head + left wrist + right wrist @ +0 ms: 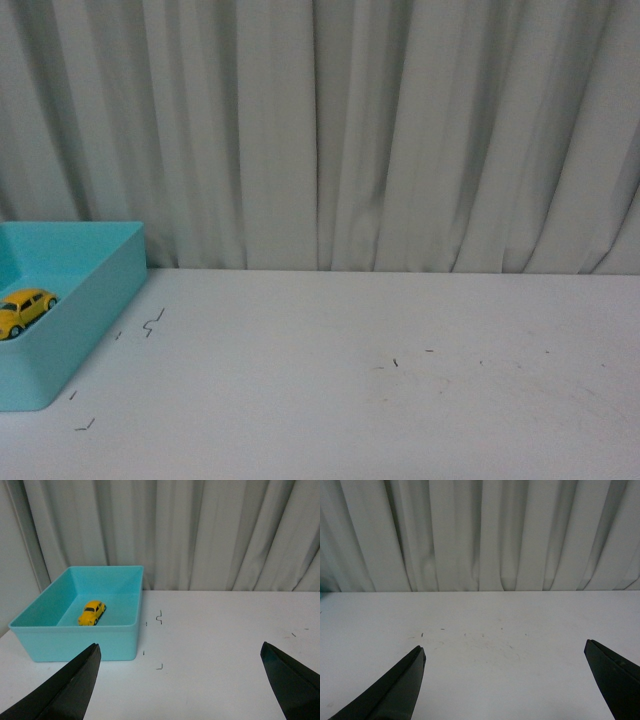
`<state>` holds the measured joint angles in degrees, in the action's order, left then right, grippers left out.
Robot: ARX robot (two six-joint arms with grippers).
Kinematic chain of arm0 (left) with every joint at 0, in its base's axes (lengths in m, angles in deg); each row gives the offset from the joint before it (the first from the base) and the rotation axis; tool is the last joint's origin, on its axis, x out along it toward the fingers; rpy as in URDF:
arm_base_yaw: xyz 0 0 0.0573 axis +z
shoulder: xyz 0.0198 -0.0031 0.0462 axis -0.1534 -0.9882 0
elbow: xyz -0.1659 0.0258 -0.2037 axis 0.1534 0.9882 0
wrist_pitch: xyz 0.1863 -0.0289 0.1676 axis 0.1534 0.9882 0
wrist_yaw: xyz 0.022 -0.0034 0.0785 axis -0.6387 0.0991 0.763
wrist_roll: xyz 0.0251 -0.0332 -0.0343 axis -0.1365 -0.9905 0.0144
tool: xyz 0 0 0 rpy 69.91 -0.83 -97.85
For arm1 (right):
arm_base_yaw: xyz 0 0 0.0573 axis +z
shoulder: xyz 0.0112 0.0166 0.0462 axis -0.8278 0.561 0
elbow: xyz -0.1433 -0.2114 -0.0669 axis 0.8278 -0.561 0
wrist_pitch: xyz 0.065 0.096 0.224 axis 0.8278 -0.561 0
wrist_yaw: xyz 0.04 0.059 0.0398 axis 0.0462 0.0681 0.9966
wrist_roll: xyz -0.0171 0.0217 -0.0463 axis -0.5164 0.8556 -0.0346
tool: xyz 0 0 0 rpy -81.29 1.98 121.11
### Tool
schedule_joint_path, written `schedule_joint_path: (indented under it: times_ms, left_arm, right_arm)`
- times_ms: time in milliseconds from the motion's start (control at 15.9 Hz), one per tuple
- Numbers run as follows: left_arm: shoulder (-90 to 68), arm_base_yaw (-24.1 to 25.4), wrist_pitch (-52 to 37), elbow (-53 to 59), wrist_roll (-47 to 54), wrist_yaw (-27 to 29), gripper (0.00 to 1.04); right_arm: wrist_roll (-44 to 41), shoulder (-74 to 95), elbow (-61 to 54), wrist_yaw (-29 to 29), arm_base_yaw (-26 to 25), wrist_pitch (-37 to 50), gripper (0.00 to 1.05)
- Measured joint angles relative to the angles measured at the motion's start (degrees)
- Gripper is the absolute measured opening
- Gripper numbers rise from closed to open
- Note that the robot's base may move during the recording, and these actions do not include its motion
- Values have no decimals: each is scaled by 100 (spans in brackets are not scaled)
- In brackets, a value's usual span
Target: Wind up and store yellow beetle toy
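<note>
A white table fills the lower part of the front view, with pale grey pleated curtains hanging behind its far edge. At the table's left edge sits a shallow rectangular turquoise plastic bin, open at the top. Inside it rests the small glossy yellow beetle toy car with dark windows, standing on its wheels on the bin floor and apart from the walls. Neither arm shows in this view.

Just right of the bin, a few short dark marks dot the tabletop, and fainter specks lie nearer the middle.

The left wrist view looks across the table at the same bin — the yellow car sits near the middle of its floor. The left gripper hangs above the table on the near side of the bin, its two dark fingers spread wide apart with nothing between them.

The right wrist view shows only bare tabletop and curtain. The right gripper is likewise spread wide — its dark fingers stand at opposite sides of the picture, holding nothing.
</note>
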<state>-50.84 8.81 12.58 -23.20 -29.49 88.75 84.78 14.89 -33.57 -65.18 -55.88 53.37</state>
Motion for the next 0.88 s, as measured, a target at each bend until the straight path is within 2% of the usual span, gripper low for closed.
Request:
schedule_joint_path:
  times_ms: [880]
  left_arm:
    - [0,0,0,2,0,0,98]
  right_arm:
    - [0,0,0,0,0,0,98]
